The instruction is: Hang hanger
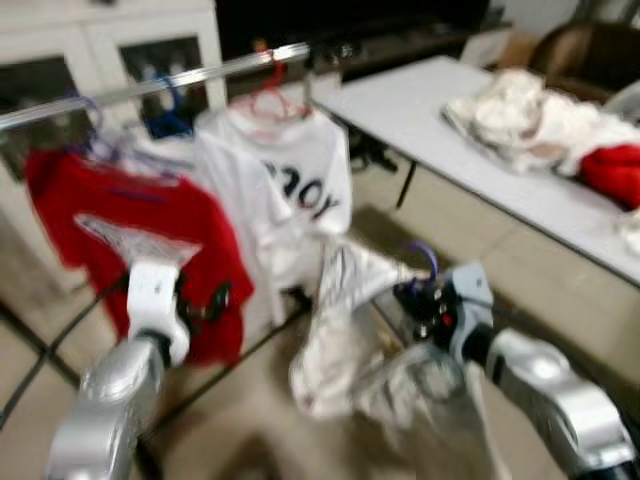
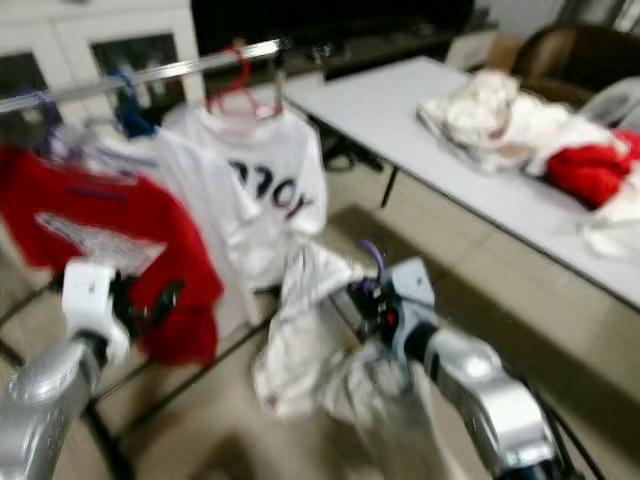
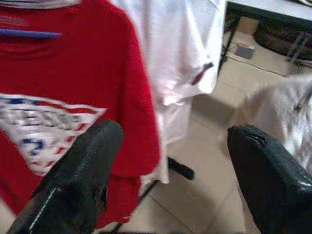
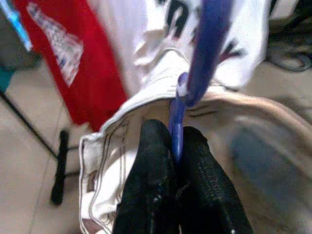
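Since the right hand [image 4: 176, 163] is pinched tight on the purple hanger [image 4: 204, 58] carrying a white garment [image 1: 340, 340] low beside the clothes rail [image 1: 180, 80], it should probably lift the hook above the bar before lowering, while the left hand [image 3: 170, 161] hovers spread wide.

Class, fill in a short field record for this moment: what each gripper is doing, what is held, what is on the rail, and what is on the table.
Right gripper: right gripper shut on the purple hanger, low in front of the rail
Held load: white garment draped on that hanger
Left gripper: left gripper open, holding nothing, near the red T-shirt
Rail: clothes rail holds the red T-shirt and a white T-shirt
Table: white table with a pile of clothes
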